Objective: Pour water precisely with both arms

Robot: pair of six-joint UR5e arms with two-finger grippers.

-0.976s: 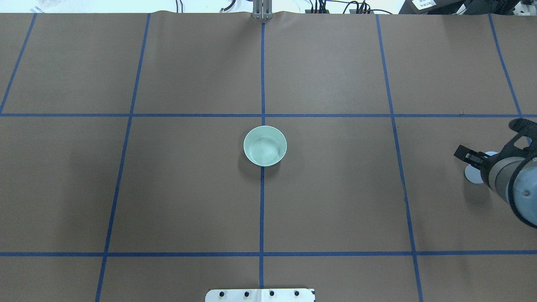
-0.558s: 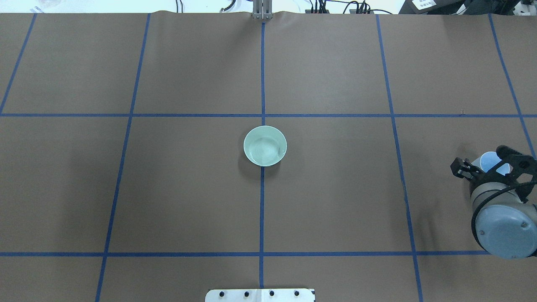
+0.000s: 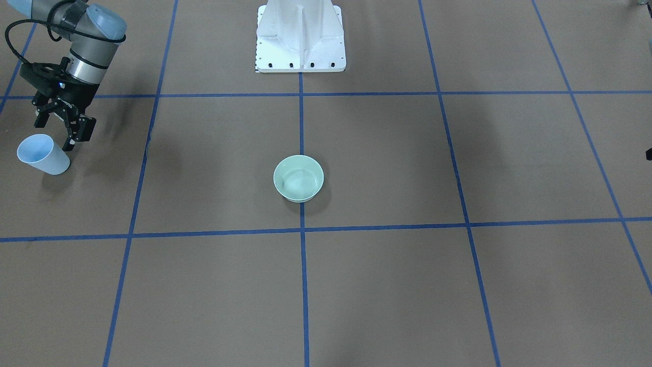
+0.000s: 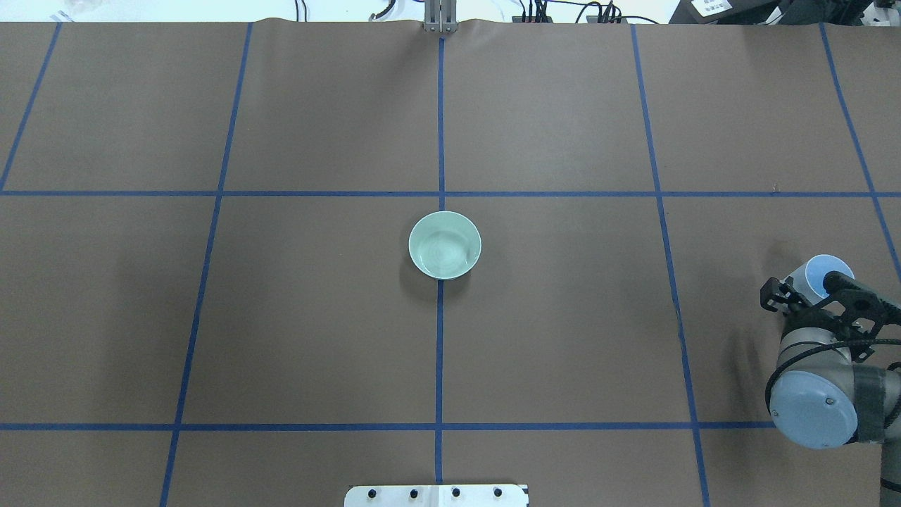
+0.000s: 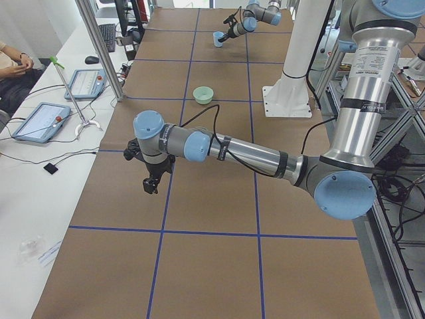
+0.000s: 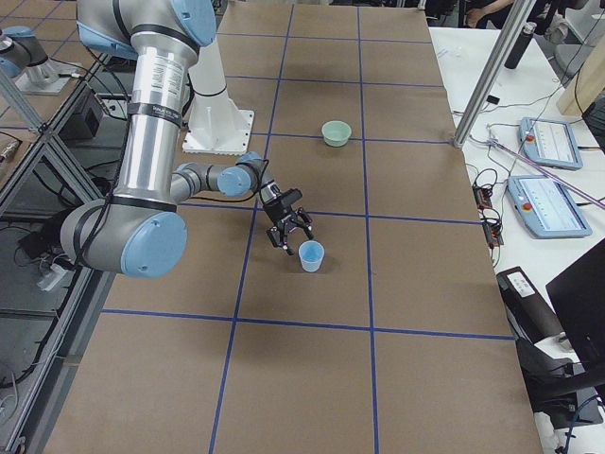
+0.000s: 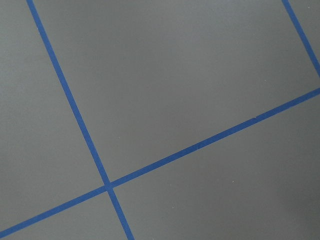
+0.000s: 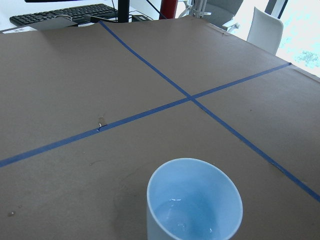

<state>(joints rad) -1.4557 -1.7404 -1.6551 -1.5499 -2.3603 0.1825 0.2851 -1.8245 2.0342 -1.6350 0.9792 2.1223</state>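
The right claw (image 3: 55, 133) gapes wide and empty. The pale blue cup (image 3: 43, 154) stands just beyond its fingertips, water (image 8: 186, 220) glinting at the bottom. The left claw (image 5: 151, 186) hangs over the counter (image 4: 317, 338); it is wide open too.

— What does your table look like?

— Your table (image 4: 317, 105) is covered in brown paper, marked off into squares by blue tape lines (image 4: 440, 127). The light on it is even, with only soft shadows.

— And beside it?

— You have a white bench (image 5: 40, 193) along one long side. Two tablets (image 5: 41, 121) and a black keyboard (image 5: 108, 34) lie on it, cables (image 5: 60, 159) trail across it, and a metal post (image 5: 99, 53) stands at its edge. Past the table's end a white chair (image 8: 265, 27) sits in bright white light.
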